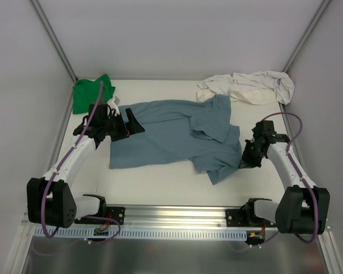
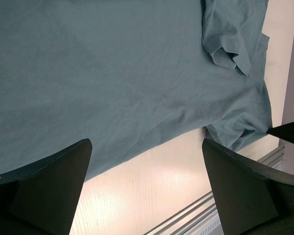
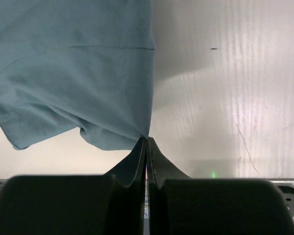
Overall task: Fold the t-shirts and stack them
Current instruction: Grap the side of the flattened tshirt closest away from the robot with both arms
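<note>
The slate-blue t-shirt (image 1: 171, 134) lies spread across the middle of the table, rumpled at its right end, with a sleeve folded over on top. My left gripper (image 1: 136, 124) hovers at the shirt's left edge. In the left wrist view it (image 2: 146, 143) is open over the blue cloth (image 2: 112, 73) and its near hem, with nothing between the fingers. My right gripper (image 1: 243, 161) is at the shirt's right edge. Seen from the right wrist, it (image 3: 147, 140) is shut, its tips pinching the hem of the blue shirt (image 3: 73, 73). The green t-shirt (image 1: 90, 92) is bunched at the back left, the cream one (image 1: 248, 87) crumpled at the back right.
An aluminium rail (image 1: 171, 214) carrying both arm bases runs along the near edge and also shows in the left wrist view (image 2: 196, 215). White enclosure walls with metal corner posts (image 1: 54, 40) close in the table's left, back and right sides.
</note>
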Controlling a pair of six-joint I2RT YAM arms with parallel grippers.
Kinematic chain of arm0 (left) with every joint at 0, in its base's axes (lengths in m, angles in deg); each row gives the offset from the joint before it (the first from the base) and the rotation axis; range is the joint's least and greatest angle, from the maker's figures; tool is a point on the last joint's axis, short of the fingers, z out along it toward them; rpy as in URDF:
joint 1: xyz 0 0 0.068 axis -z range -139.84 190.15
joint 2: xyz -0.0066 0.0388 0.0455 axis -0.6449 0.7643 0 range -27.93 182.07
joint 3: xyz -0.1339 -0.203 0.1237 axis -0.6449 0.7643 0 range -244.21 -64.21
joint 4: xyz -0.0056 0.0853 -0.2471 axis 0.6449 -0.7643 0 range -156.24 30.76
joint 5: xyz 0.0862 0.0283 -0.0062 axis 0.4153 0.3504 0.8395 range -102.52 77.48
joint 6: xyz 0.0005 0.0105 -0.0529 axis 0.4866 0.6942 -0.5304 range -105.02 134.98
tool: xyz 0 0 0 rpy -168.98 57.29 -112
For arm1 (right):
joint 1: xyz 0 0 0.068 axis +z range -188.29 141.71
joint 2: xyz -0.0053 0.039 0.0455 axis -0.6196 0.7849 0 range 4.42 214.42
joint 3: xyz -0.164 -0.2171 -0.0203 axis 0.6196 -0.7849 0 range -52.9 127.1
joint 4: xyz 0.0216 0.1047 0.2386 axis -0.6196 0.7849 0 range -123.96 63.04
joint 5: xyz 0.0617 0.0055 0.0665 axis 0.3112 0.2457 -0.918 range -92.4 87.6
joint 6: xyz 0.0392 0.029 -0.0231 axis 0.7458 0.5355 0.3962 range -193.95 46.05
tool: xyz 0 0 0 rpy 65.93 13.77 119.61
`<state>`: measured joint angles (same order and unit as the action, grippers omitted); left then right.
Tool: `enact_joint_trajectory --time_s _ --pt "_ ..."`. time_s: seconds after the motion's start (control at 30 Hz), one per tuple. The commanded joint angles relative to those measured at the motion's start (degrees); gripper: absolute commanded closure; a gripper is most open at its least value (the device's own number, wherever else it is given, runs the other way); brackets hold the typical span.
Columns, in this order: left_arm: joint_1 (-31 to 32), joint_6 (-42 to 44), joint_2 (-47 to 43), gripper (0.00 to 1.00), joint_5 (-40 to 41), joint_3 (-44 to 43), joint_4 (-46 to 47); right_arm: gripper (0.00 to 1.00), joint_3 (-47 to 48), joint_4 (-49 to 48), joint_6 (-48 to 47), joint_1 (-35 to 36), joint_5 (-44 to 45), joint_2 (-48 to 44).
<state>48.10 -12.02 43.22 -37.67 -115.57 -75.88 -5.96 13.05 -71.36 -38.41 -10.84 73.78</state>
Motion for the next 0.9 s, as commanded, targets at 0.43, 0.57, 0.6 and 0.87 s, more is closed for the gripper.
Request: enact_joint_trajectory --time_s 0.43,0.57,0.6,0.87 --pt "0.93 0.81 -0.14 0.01 -1.22 -0.94 1.09 0.0 0.71 9.95 0.57 -2.52 -3.49 -6.43" --pt "1.19 0.64 0.21 0.01 -1.48 -0.94 1.35 0.01 0.0 9.24 1.54 2.74 -7.61 -6.7" --pt "1.28 0.64 0.3 0.01 -1.48 -1.03 1.35 0.01 0.0 9.25 2.41 3.63 -8.16 -6.17" --pt "1.9 0.99 0.48 0.01 -1.92 -1.21 0.91 0.01 -5.1 3.11 9.1 12.42 -9.66 -6.0"
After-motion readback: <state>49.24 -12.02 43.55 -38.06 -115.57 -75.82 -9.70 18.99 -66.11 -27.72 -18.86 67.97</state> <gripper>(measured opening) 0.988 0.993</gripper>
